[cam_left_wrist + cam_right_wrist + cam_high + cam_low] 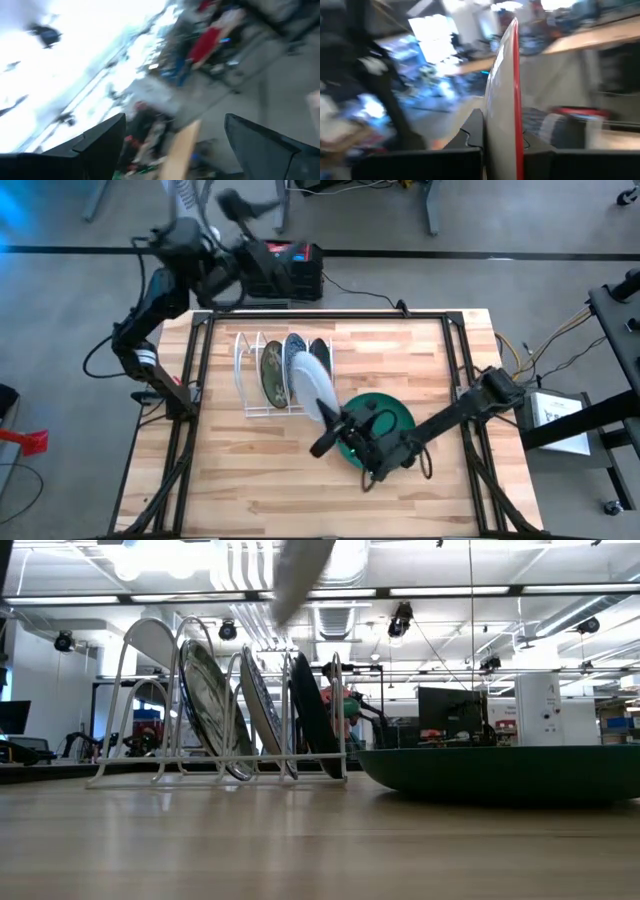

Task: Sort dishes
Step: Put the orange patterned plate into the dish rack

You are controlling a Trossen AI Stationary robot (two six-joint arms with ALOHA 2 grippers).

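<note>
Right pincer (335, 423) gripping red-rimmed plate (312, 383), rack (270, 375) holding three

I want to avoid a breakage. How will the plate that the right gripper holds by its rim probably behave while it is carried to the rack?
The plate looks rigid, so it should not bend. The right gripper pinches only its thin rim, edge-on, so it may swing or slip. It hangs above the table near the white rack, so a fall could chip it.
</note>
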